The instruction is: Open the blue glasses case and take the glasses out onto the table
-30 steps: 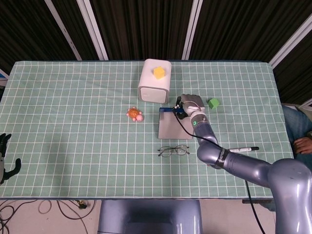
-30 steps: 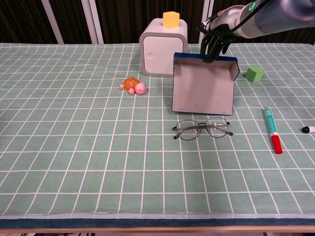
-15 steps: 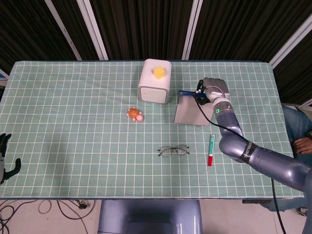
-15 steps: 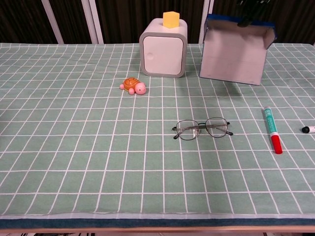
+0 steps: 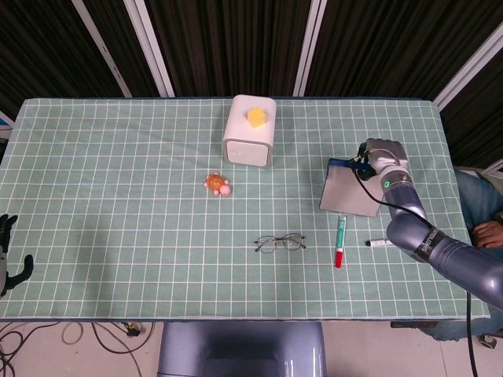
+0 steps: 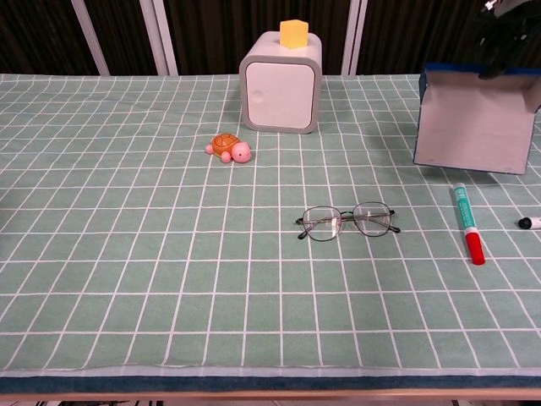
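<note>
My right hand [image 5: 383,156] grips the top edge of the blue glasses case [image 5: 351,191], fingers curled over its blue rim; in the chest view only the dark fingers [image 6: 499,46] show at the upper right corner, pinching that rim. The case hangs open below the hand, at its 7 o'clock in the head view, its pale grey inner face turned toward my cameras; I cannot tell whether its lower edge touches the tabletop [image 5: 118,196].

The glasses [image 5: 280,243] lie out on the tabletop, well apart from the hand at its 8 o'clock, lenses flat and frame folded [image 6: 348,221].

Between glasses and case, a green-and-red marker [image 5: 340,241] lies at 6 o'clock of the case, red end nearest me. A second, black-tipped marker [image 5: 380,243] lies just beside it at 3 o'clock.

Farther out, a white box [image 5: 249,142] stands at 11 o'clock of the glasses, a yellow block [image 5: 257,117] on top. A small orange turtle toy [image 5: 218,184] sits at 7 o'clock of the box.

My left hand [image 5: 9,255] hovers at the tabletop's far left edge, fingers apart, holding nothing.
</note>
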Controlling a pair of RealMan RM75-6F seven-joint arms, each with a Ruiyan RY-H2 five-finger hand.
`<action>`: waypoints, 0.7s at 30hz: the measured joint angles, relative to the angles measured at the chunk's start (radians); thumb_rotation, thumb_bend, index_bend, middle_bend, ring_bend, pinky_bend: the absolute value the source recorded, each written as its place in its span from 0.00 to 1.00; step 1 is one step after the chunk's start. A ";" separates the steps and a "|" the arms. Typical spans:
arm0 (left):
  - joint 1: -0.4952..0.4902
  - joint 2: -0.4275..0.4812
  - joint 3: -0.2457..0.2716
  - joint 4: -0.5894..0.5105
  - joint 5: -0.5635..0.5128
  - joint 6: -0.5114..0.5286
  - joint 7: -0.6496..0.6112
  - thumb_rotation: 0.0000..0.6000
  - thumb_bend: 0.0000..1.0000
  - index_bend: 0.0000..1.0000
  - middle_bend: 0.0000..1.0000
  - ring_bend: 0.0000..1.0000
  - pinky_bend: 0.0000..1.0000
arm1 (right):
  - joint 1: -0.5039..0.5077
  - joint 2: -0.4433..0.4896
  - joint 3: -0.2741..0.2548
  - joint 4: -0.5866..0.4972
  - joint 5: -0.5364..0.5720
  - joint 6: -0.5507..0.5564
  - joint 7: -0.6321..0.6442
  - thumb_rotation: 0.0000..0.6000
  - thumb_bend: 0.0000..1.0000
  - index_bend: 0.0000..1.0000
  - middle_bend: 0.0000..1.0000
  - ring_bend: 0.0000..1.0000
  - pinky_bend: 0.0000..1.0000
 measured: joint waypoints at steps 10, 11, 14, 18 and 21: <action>0.000 -0.001 0.000 0.002 0.001 0.000 0.002 1.00 0.46 0.03 0.00 0.00 0.00 | -0.012 -0.083 -0.047 0.084 -0.002 -0.046 0.031 1.00 0.45 0.49 0.28 0.24 0.21; 0.000 -0.001 0.000 0.003 0.001 -0.001 0.001 1.00 0.46 0.03 0.00 0.00 0.00 | -0.011 -0.087 -0.051 0.088 -0.002 -0.049 0.032 1.00 0.44 0.46 0.26 0.23 0.21; 0.000 -0.001 0.000 0.001 0.001 -0.001 0.000 1.00 0.46 0.03 0.00 0.00 0.00 | -0.006 -0.095 -0.062 0.097 0.002 -0.056 0.038 1.00 0.36 0.36 0.20 0.18 0.21; 0.000 0.000 0.000 0.001 0.000 -0.002 0.000 1.00 0.46 0.03 0.00 0.00 0.00 | 0.004 -0.092 -0.082 0.098 0.015 -0.065 0.039 1.00 0.24 0.29 0.12 0.09 0.21; 0.000 0.000 0.000 0.001 0.001 -0.002 0.000 1.00 0.46 0.03 0.00 0.00 0.00 | 0.013 -0.078 -0.092 0.086 0.023 -0.068 0.042 1.00 0.22 0.27 0.09 0.06 0.21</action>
